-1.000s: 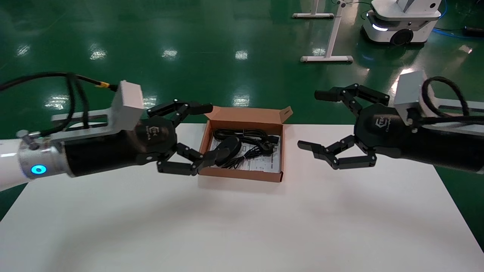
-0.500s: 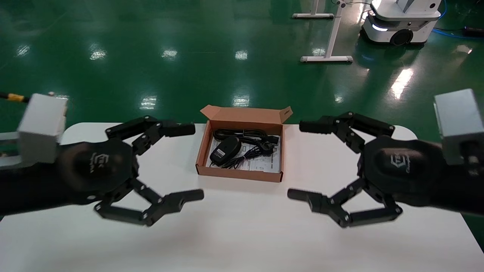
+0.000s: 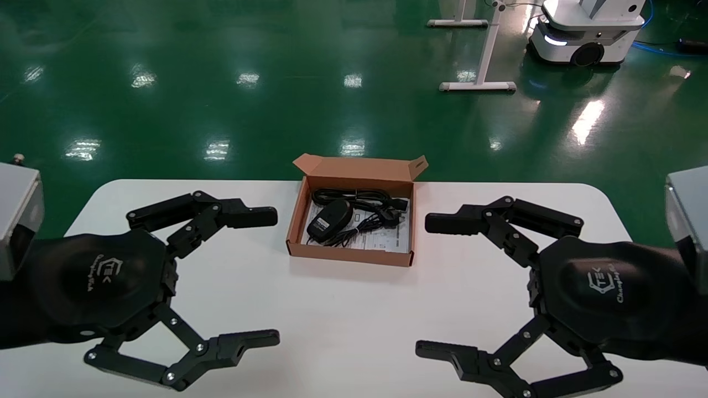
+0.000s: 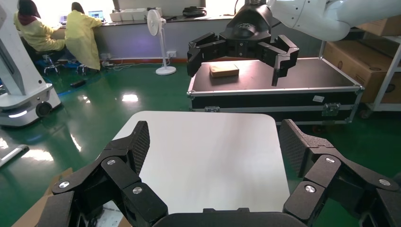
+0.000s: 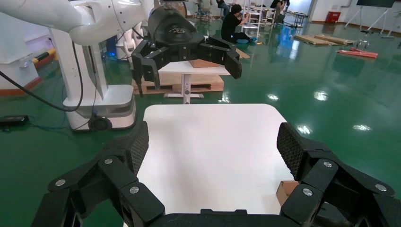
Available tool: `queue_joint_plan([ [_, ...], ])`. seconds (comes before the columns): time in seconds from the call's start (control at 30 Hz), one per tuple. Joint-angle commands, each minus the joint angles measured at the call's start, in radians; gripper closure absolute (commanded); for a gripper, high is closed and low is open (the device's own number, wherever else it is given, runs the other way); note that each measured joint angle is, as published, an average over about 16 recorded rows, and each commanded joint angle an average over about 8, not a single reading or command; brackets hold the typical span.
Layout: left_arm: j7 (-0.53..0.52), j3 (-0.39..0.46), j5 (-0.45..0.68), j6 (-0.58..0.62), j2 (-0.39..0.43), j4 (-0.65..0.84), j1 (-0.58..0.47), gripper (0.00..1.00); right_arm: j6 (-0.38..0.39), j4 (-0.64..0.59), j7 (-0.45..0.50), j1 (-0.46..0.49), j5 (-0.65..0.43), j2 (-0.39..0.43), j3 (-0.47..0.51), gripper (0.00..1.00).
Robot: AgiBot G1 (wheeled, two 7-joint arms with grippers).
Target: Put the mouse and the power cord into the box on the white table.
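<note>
Mouse (image 3: 329,218) and power cord (image 3: 362,197) both lie inside the box (image 3: 354,256), the cord seemingly coiled along the far side at 12 o'clock of the mouse, though thin wire and thick cable blur together there. That box sits toward the far edge of the white table (image 3: 343,315). Left gripper (image 3: 260,276) at 8 o'clock and right gripper (image 3: 437,284) at 4 o'clock of it hover with fingers spread wide, holding nothing.

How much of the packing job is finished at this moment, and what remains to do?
It looks finished. The mouse and the power cord both lie inside the box on the white table. Nothing is in hand: the left gripper and right gripper are open and empty, one on each side of the box. Its flap lid stands open.
</note>
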Motion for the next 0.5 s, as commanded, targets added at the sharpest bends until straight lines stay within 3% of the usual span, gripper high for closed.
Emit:
queue_joint_plan([
  [0.03,0.001,0.001,0.002,-0.001,0.002,0.004,-0.001,0.00,0.001,-0.005,-0.003,0.002,-0.002,-0.001,-0.001,0.00],
  [0.5,0.004,0.006,0.012,-0.007,0.011,0.018,-0.008,0.00,0.004,-0.025,-0.012,0.015,-0.013,-0.006,-0.009,0.00],
])
